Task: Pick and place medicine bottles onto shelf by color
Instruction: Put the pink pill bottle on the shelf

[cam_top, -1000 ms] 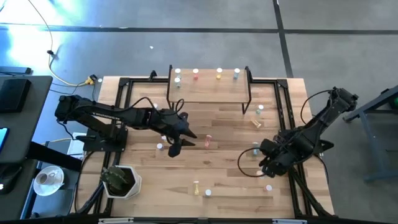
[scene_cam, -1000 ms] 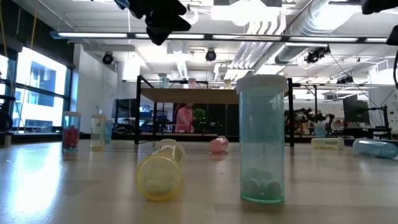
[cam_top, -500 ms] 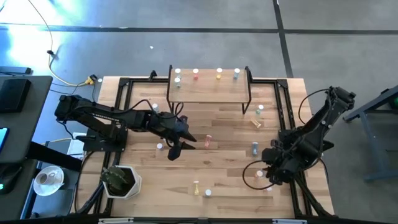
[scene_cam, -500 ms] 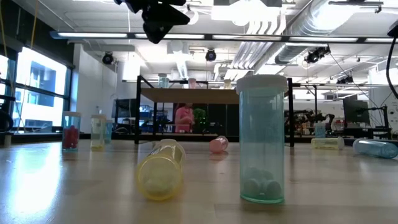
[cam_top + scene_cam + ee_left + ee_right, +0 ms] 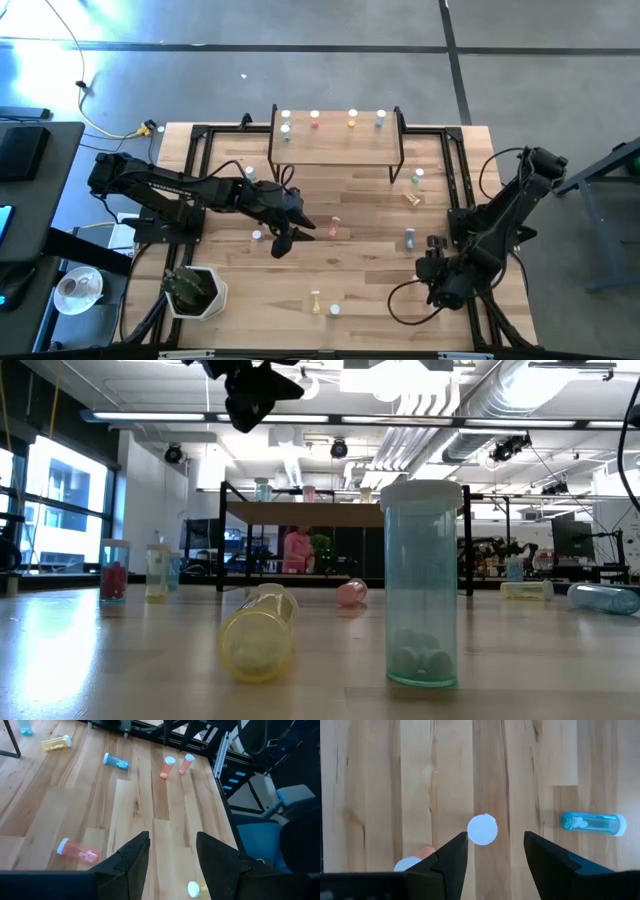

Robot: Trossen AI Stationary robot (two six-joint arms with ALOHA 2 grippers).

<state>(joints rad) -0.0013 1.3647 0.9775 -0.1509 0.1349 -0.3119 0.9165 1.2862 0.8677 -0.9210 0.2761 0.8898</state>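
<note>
The shelf [image 5: 335,140] stands at the table's far middle with several medicine bottles [image 5: 315,118] upright on it. More bottles lie or stand scattered on the table: a pink one [image 5: 334,226] on its side, a blue one [image 5: 410,238], a yellow one [image 5: 316,297]. My left gripper [image 5: 281,241] hovers open above the table's middle, near the pink bottle [image 5: 77,851], with nothing between its fingers. My right gripper [image 5: 495,851] hangs open over the near right, pointing steeply down. The white cap of an upright bottle [image 5: 482,829] shows below, between its fingers, untouched.
A blue bottle [image 5: 592,823] lies on its side near the right gripper, and a pink one [image 5: 412,863] is beside it. A tall bluish bottle [image 5: 422,585] and a lying yellow one [image 5: 260,632] are near the front edge. A white pot [image 5: 195,292] stands at the near left.
My right gripper has gone toward the table's near edge and somewhat down, rolling its wrist. My left gripper has stayed in place and rolled a little. No bottle has moved.
</note>
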